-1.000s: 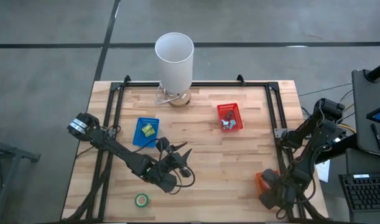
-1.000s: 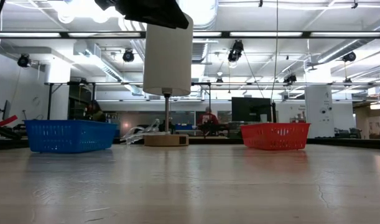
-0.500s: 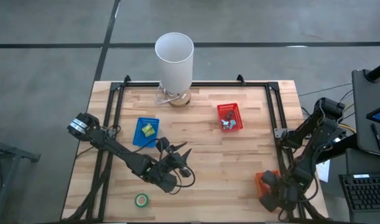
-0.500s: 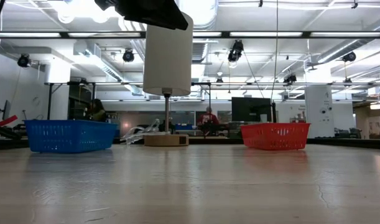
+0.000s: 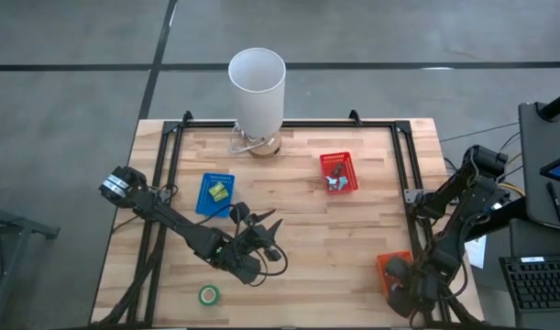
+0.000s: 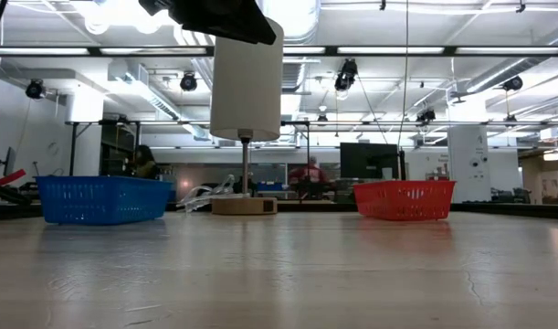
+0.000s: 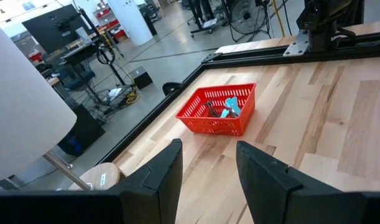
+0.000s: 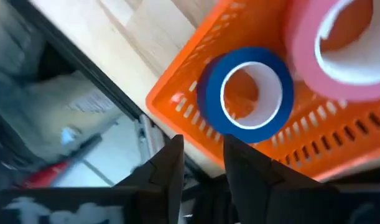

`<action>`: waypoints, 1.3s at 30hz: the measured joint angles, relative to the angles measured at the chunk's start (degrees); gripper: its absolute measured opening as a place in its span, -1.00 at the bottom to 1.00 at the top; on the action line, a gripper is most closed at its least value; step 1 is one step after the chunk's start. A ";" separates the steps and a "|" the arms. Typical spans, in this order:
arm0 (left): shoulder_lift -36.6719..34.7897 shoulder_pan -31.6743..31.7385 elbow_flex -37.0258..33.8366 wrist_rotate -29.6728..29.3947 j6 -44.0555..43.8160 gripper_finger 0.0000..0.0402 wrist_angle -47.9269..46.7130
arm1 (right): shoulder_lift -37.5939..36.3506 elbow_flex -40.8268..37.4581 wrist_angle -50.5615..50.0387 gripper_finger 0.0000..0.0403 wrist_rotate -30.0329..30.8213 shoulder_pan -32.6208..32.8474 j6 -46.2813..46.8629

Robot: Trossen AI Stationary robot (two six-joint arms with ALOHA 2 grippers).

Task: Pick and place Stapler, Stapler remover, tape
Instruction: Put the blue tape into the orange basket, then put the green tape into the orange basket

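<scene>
Both of my dark two-finger grippers were over the light wooden table (image 5: 353,247). Working left to right: my left gripper (image 5: 269,240) hung above the middle of the near half, its fingers (image 7: 162,174) spread with nothing between them; beyond it, toward the far-left part, sat a blue mesh basket (image 5: 215,193) holding small yellow-green pieces, and a green roll of tape (image 5: 209,295) lay flat near the front edge, apart from that gripper. Farther along stood a tall white cylinder lamp (image 5: 258,86) at the back, then a red mesh basket (image 5: 338,171). My right gripper (image 8: 202,165) hovered at the near right corner over an orange mesh basket (image 5: 393,269), fingers parted and empty, with a blue tape roll (image 8: 246,91) and a pink tape roll (image 8: 339,43) lying inside.
</scene>
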 joint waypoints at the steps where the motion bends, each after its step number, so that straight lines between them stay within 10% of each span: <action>1: 0.00 0.00 0.00 0.00 0.00 -0.24 -0.01 | 0.09 -0.06 -0.06 -0.48 -0.02 -0.02 -2.36; 28: -0.02 -0.61 0.00 6.51 -1.38 -0.24 -2.84 | 8.48 -0.90 3.34 -0.95 -2.30 -0.39 -24.66; 39: -2.34 -1.93 0.00 13.43 -5.78 -0.24 -10.67 | 5.66 -0.92 -2.01 -0.96 -7.02 -0.96 -19.46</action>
